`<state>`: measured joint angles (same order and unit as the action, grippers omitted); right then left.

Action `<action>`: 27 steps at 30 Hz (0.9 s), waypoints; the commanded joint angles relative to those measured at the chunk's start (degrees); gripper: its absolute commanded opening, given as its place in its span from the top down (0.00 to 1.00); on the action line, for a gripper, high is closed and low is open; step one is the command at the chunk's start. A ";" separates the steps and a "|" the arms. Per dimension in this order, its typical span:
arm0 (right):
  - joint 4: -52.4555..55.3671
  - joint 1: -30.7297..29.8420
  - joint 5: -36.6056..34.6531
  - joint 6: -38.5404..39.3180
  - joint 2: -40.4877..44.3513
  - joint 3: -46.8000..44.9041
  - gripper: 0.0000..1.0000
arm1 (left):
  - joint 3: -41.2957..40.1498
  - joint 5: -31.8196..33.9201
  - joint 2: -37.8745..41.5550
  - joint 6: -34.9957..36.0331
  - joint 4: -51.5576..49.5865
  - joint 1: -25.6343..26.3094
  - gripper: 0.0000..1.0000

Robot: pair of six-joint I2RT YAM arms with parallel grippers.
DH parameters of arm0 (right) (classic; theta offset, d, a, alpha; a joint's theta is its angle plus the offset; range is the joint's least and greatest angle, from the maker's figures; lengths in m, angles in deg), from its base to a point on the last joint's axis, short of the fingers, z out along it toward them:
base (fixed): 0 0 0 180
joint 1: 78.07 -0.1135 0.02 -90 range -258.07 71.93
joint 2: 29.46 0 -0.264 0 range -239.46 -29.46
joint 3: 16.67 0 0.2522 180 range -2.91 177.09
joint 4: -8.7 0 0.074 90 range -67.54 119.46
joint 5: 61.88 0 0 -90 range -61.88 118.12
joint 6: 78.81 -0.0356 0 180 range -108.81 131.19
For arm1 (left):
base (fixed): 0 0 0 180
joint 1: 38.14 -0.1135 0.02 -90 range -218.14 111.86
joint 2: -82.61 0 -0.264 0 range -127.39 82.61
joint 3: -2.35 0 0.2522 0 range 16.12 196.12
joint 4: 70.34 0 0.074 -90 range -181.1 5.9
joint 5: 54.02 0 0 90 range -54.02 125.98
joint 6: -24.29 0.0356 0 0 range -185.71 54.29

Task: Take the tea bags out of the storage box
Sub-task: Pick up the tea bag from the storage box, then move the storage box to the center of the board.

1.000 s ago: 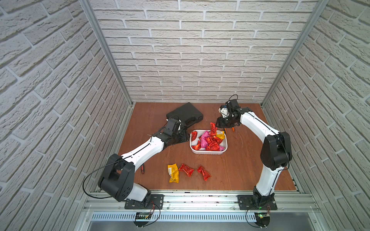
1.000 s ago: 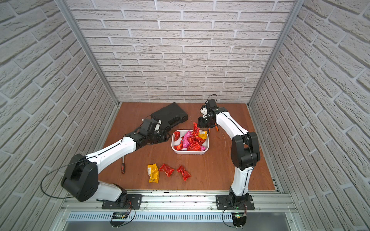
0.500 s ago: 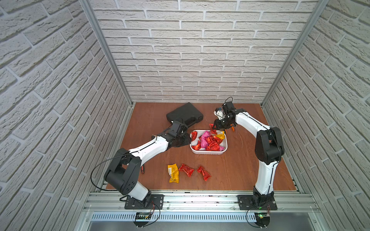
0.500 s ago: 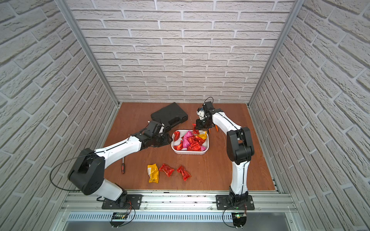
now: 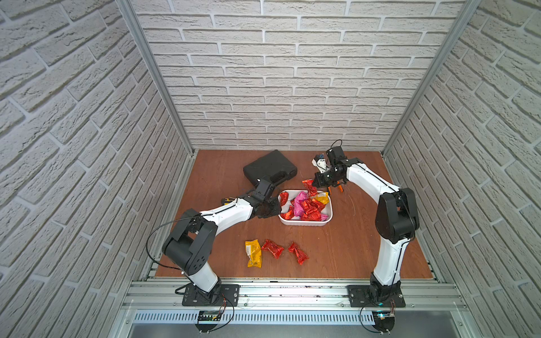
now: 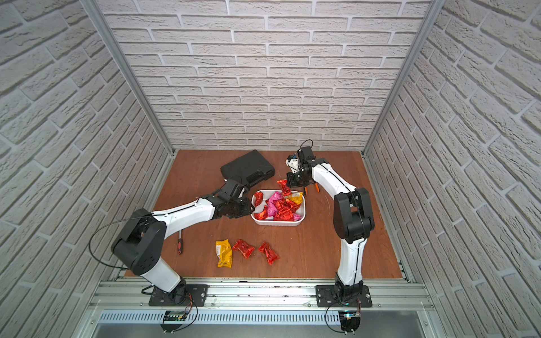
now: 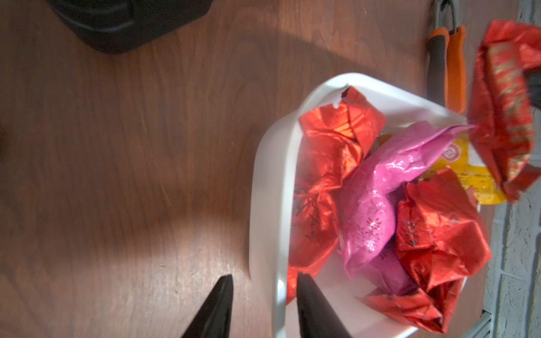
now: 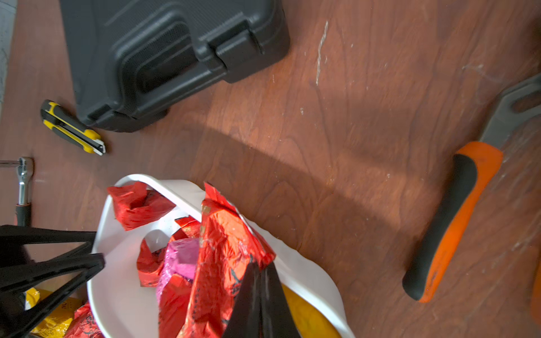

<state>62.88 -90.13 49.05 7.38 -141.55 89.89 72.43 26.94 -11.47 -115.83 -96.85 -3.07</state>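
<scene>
- 3 tea bags (image 5: 272, 248) lie nearest the front rail on the table (image 5: 351, 248): 1 yellow and 2 red, side by side, well apart from the storage box (image 5: 304, 224).
- The storage box sits mid-table. The rest of the packets are heaped loosely inside, mostly red, with some pink and 1 yellow showing. Several stand above the rim.
- Handling, judged: crinkled foil, so light, soft and slick. It will crush under a pinch rather than resist. The best hold is a flat crimped end or a raised corner. Neighbouring packets may snag and drag out with the one taken.
- The left arm is stretched low across the table. The left gripper (image 7: 263, 281) is at the box's left wall with its jaws apart, 1 finger outside the wall and 1 inside. A gap shows beside the outer finger, so no pinch is seen. Judged: set to steady the box.
- The right arm has its elbow high and its wrist angled down over the box's far rim. The right gripper (image 8: 260, 272) has its jaws together on the edge of a red tea bag (image 8: 222, 243). The packet hangs over that rim, and whether its lower end is clear of the heap cannot be told.
- Farthest back is a black case (image 5: 269, 169). Orange-handled pliers (image 8: 450, 219) lie beside the right gripper. Neither blocks the lift.
</scene>
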 commanded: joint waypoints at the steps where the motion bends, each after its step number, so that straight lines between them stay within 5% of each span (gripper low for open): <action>1: -2.03 0.19 1.53 0.16 4.23 -0.95 0.98 | 1.78 0.69 -0.88 -0.38 1.95 0.52 0.62; 18: -1.63 0.19 1.69 -7.27 22.69 -15.32 0.98 | 5.83 6.71 -4.82 -2.36 1.27 3.22 0.89; 27: 3.64 0.08 1.49 -9.64 36.88 -25.87 0.98 | 11.22 10.39 -8.98 -2.70 -0.67 3.44 0.92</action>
<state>64.22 -90.13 50.23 -0.60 -108.64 66.96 81.48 34.74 -19.17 -118.30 -97.53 0.19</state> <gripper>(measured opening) 0.073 0.110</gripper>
